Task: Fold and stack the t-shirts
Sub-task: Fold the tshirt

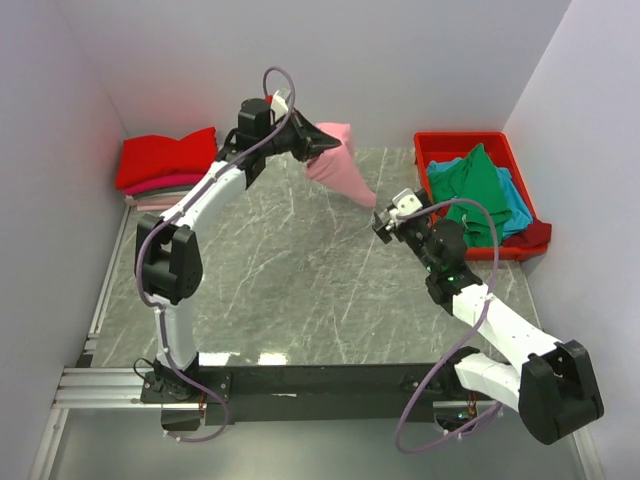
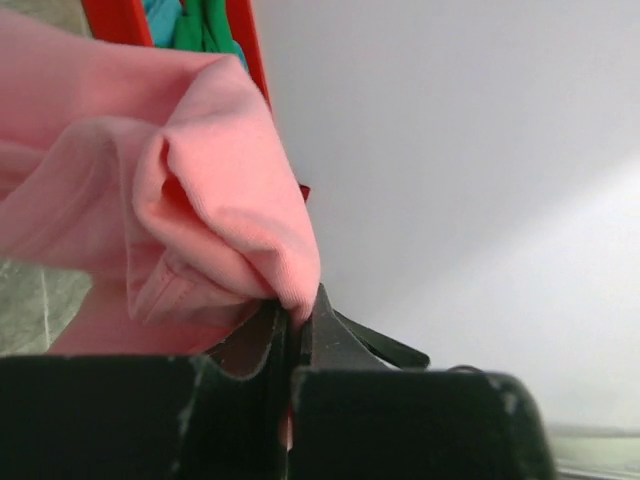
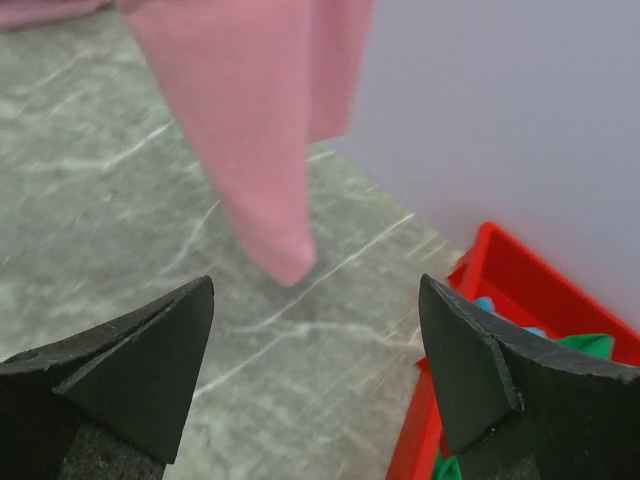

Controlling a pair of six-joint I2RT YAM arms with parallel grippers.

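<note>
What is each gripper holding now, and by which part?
The left gripper pinches the pink shirt by a bunched fold at its top; the right gripper is open and empty.

I see a grey-green marbled tabletop (image 1: 300, 290), plain pale lilac-white walls (image 1: 400, 60) rising along its left, far and right edges.
</note>
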